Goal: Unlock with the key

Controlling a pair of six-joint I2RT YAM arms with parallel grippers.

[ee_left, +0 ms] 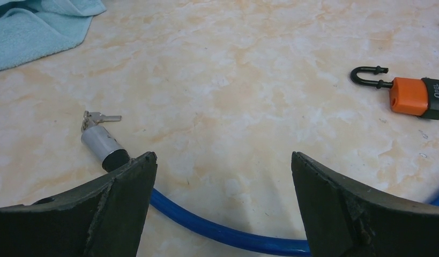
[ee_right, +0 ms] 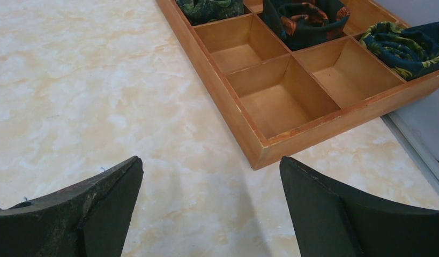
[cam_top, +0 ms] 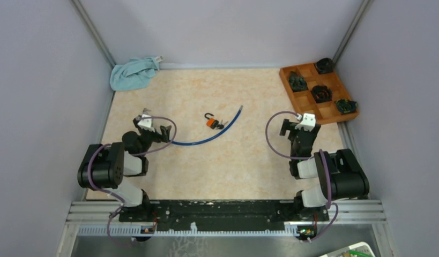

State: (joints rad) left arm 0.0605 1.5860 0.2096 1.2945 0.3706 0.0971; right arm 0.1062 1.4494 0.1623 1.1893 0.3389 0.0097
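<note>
On the marble-patterned table (cam_top: pixel 249 166), the orange padlock (ee_left: pixel 410 96) lies flat, ahead and to the right of the left gripper (ee_left: pixel 222 160). Its long axis runs crosswise to the jaws, shackle end nearer them. Both grippers stand wide open and empty. The right gripper (ee_right: pixel 210 163) faces the wooden tray (ee_right: pixel 244 128), well apart from the lock. A small key (ee_left: pixel 107 117) juts from the silver end of the blue cable (ee_left: pixel 228 235), just left of the left jaws. The left arm looks nearer to both.
</note>
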